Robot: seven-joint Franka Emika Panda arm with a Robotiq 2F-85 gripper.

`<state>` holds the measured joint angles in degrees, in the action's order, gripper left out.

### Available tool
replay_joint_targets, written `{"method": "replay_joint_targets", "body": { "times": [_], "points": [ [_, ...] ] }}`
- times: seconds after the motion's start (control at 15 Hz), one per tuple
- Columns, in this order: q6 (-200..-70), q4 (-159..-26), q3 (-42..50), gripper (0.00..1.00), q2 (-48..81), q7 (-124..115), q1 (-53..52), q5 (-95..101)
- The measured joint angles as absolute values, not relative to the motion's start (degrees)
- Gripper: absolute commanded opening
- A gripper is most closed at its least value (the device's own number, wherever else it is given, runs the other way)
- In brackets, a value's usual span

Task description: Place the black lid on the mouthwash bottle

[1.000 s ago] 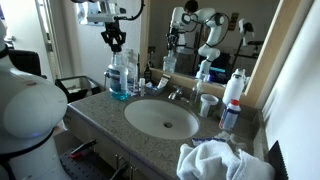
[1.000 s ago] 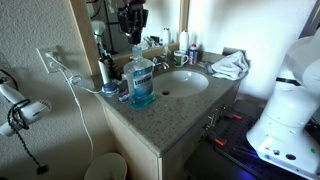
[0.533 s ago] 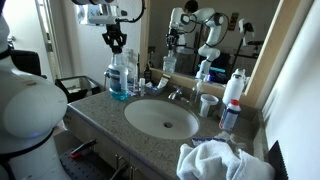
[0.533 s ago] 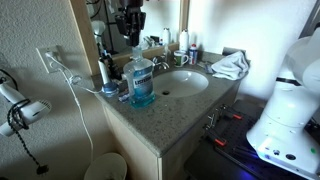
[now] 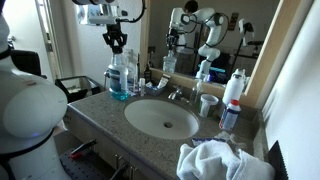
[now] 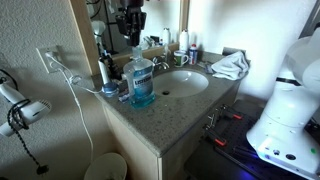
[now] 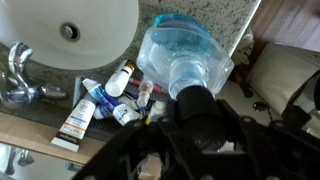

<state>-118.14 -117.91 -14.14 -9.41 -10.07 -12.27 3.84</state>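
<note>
The pincer (image 7: 198, 112) is clamped on the black lid (image 7: 197, 100). In the wrist view the lid shows as a round dark shape between the blurred dark fingers. Straight beneath it stands the mouthwash bottle (image 7: 185, 50), seen from above, with its clear shoulders spreading out around the lid and blue liquid lower down.

In both exterior views the pincer (image 5: 117, 45) (image 6: 131, 35) hangs just over the top of the upright bottle (image 5: 120, 78) (image 6: 142, 78). Whether the lid already touches the neck cannot be told from these views. The bottle stands on the speckled grey surface (image 5: 95, 110), directly below the pincer.

In the wrist view, the white sink (image 7: 100, 55) lies below the pincer and off to one side of the bottle. The chrome faucet (image 7: 18, 75) is farther out on that same side. Between the faucet and the bottle, a toothpaste tube (image 7: 78, 118) and a few small containers lie in a cluster close under the pincer.

In an exterior view, a crumpled white towel (image 5: 222, 160) rests on the surface well apart from the pincer, on the far side of the sink (image 5: 135, 108) from the bottle.
</note>
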Motion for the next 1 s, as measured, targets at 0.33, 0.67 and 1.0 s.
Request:
{"method": "replay_joint_targets", "body": {
  "times": [0.33, 0.67, 1.0],
  "points": [
    [-118.0, -118.2, -13.8, 0.20, -9.4, -10.1, -12.1, 3.9],
    [-118.0, -118.5, -13.7, 0.20, -9.4, -10.1, -11.9, 3.9],
    [-118.0, -118.8, -13.7, 0.20, -9.4, -10.1, -11.9, 3.9]
  ]
}}
